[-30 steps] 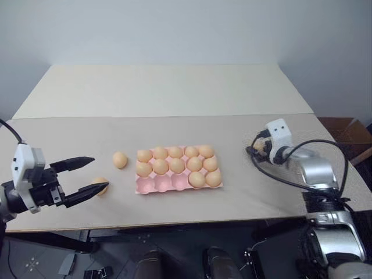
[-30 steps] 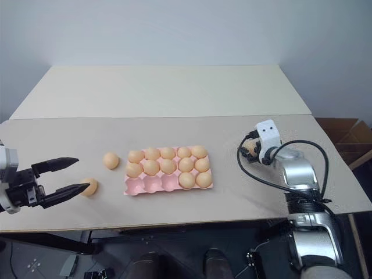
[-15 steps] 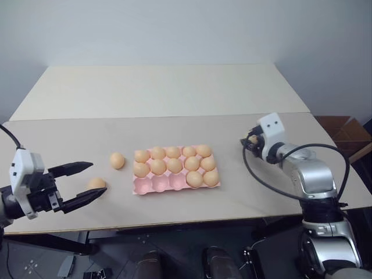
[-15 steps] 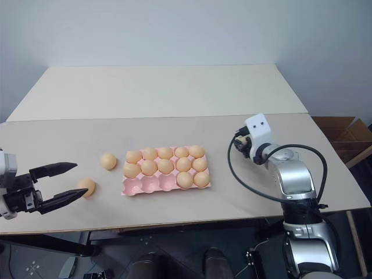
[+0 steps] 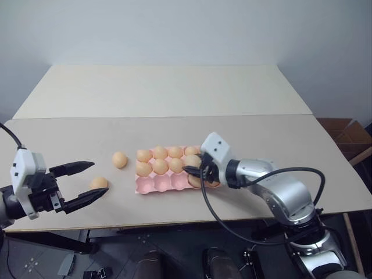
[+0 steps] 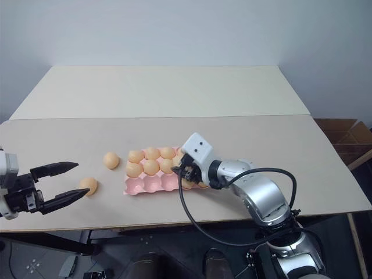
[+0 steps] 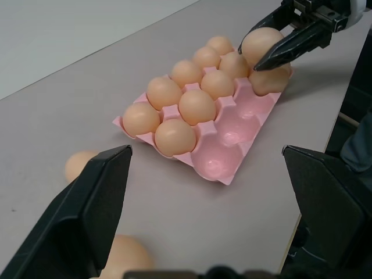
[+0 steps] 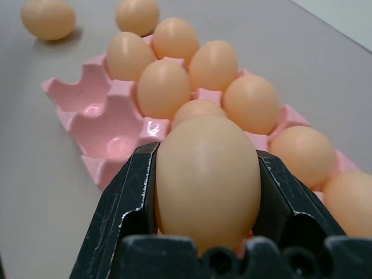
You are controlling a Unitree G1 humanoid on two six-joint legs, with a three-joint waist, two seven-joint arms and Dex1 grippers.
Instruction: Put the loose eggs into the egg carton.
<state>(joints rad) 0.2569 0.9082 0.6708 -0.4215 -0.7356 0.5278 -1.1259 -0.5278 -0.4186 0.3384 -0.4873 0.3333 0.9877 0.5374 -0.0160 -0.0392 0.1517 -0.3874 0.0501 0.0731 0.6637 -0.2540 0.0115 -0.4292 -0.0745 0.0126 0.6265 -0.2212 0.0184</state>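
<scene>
Right wrist view: an egg is pinched between the two black fingers of the right gripper, held above the near right part of the egg carton. The pink carton lies on the table, with eggs in its far and middle rows and three empty cups at its near left. Two loose eggs lie on the table left of the carton, one nearer it, the other just beside the left gripper, whose fingers are spread wide and hold nothing.
</scene>
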